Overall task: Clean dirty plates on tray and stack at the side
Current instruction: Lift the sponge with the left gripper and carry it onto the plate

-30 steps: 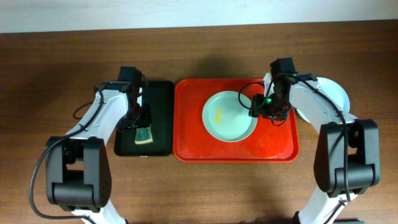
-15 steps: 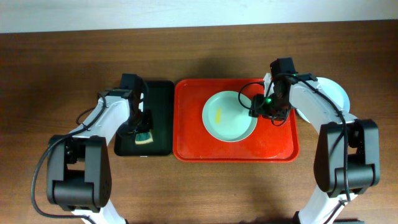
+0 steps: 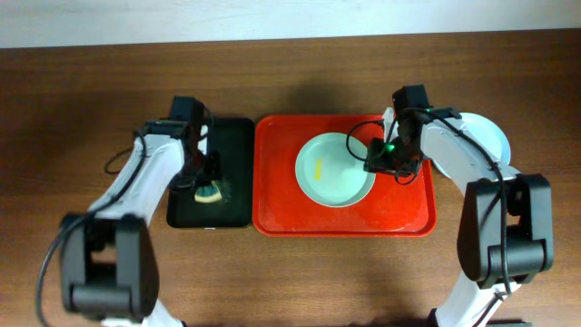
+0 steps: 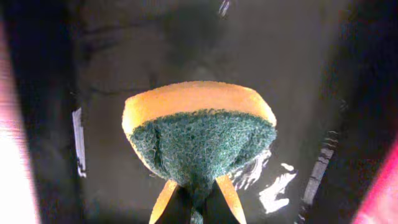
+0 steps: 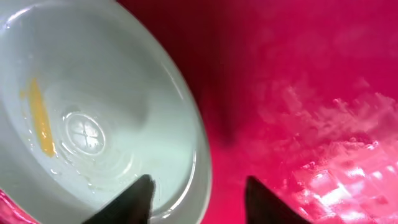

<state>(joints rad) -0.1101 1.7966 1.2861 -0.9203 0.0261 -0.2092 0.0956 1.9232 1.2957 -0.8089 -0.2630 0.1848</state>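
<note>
1. Brown wooden bench: carries every item listed below.

2. Narrow black rectangular plastic tray: lies left of centre. Its long axis runs from the far side of the bench to the near side. Its surface is seen wet and glossy from the left wrist.

3. Yellow foam sponge with a green scouring face: held over the near half of the black tray. It is pinched at its lower edge by the left jaws, which are clenched on it. The green face is bowed outward and the yellow layer is arched above it. Whether the sponge touches the tray cannot be told.

4. Large red rectangular plastic tray with rounded corners and a raised rim: set just beside the black tray at centre, long axis lying left to right. Water droplets are seen on its floor.

5. Pale mint-blue round shallow plate: lies flat, face up, in the middle of the red tray.

6. Small yellow smear: found left of the plate's centre, a short streak with its long axis far to near.

7. Right jaws: parted, set astride the plate's right rim, one finger inside, one over the tray.

8. Pale round plate: lies on the bench right of the red tray, partly covered by the right arm.
</note>
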